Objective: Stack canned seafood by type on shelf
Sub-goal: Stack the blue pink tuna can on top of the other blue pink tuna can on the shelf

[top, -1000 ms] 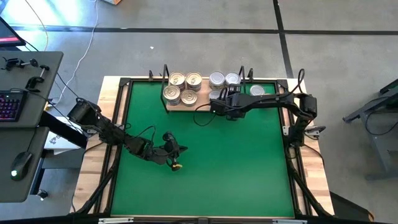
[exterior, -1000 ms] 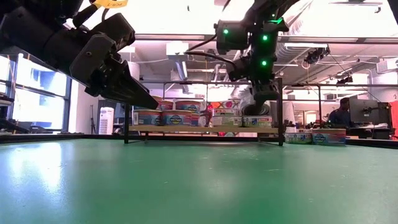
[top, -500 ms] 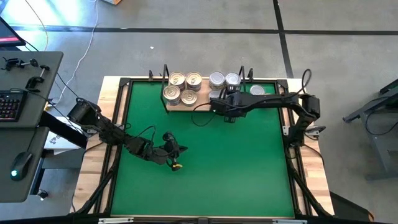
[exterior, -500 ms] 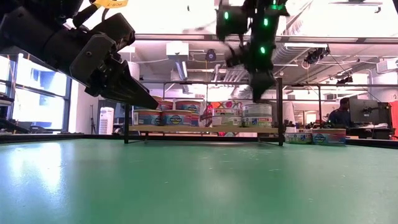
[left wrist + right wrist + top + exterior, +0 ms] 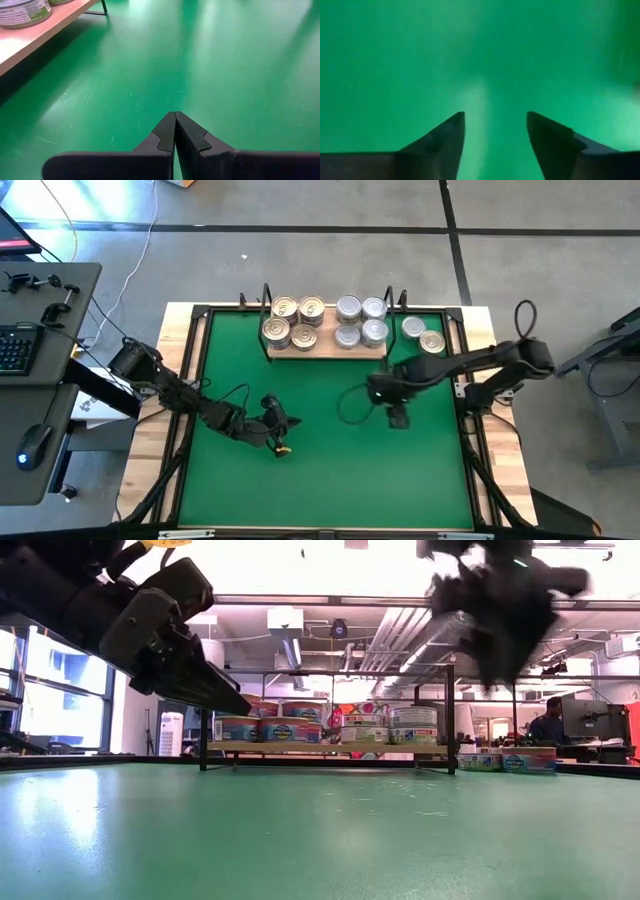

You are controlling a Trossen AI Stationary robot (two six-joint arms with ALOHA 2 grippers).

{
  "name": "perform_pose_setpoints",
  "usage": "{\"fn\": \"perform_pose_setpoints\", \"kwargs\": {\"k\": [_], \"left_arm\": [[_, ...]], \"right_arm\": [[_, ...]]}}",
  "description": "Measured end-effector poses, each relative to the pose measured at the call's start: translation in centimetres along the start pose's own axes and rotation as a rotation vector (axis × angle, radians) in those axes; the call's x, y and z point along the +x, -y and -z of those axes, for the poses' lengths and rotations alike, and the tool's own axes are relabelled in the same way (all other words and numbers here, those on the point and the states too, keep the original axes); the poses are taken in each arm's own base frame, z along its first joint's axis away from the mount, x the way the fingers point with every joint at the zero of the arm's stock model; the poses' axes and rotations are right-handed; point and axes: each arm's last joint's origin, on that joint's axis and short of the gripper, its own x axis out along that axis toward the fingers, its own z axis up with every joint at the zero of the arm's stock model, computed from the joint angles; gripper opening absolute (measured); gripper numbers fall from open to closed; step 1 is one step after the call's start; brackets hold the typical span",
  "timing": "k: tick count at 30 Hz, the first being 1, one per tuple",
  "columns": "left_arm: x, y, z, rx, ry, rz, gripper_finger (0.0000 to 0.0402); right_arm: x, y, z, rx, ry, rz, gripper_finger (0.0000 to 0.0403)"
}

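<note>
Eight tins of canned seafood (image 5: 323, 321) are sitting on the wooden shelf (image 5: 322, 346) at the far edge of the green mat (image 5: 320, 450), four gold-lidded at its left end and four silver-lidded at its right, while two more tins (image 5: 422, 334) are lying just beside the shelf's right end. The right gripper (image 5: 397, 418) is hanging empty over the mat, well apart from the shelf, its fingers (image 5: 445, 140) spread apart. The left gripper (image 5: 284, 442) is waiting over the mat's near left part, closed on nothing.

Eight tins (image 5: 323, 322) on the shelf (image 5: 330, 348), two tins (image 5: 423, 334) beside it, right gripper (image 5: 398, 418) over green mat (image 5: 330, 460).
</note>
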Motion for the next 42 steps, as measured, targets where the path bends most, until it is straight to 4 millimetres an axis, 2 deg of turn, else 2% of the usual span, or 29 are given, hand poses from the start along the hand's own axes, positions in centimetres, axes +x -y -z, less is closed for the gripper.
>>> {"fn": "perform_pose_setpoints", "kwargs": {"k": [3,7,10,13,17,22,28,33,37,42], "left_arm": [[0.0,0.0,0.0,0.005,0.001,0.001,0.0],[0.0,0.0,0.0,0.006,0.005,0.002,0.0],[0.1,-0.1,-0.1,0.014,0.005,-0.002,0.0],[0.1,-0.1,-0.1,0.018,0.007,-0.004,0.0],[0.1,-0.1,-0.1,0.028,0.007,-0.004,0.0],[0.1,-0.1,-0.1,0.029,0.007,-0.004,0.0],[0.1,-0.1,-0.2,0.032,0.011,-0.002,0.0],[0.1,-0.1,-0.2,0.032,0.011,-0.002,0.0],[0.1,-0.1,-0.2,0.031,0.013,-0.001,0.0],[0.1,-0.1,-0.3,0.032,0.022,0.003,0.0]], "right_arm": [[1.3,0.2,3.6,0.144,-0.116,0.091,0.0172],[2.0,2.2,7.4,0.384,-0.188,0.352,0.0104],[2.1,4.0,9.2,0.565,-0.168,0.511,0.0052],[2.6,5.9,10.4,0.658,-0.136,0.606,0.001],[2.8,8.9,11.6,0.797,-0.137,0.621,0.001],[2.5,11.8,12.8,0.953,-0.134,0.596,0.0002],[2.2,14.8,13.4,1.069,-0.021,0.599,0.0],[1.8,17.1,14.6,1.161,0.038,0.621,0.0],[1.8,17.8,14.7,1.19,0.076,0.607,0.0],[2.8,17.9,14.4,1.196,0.033,0.571,0.0]]}}
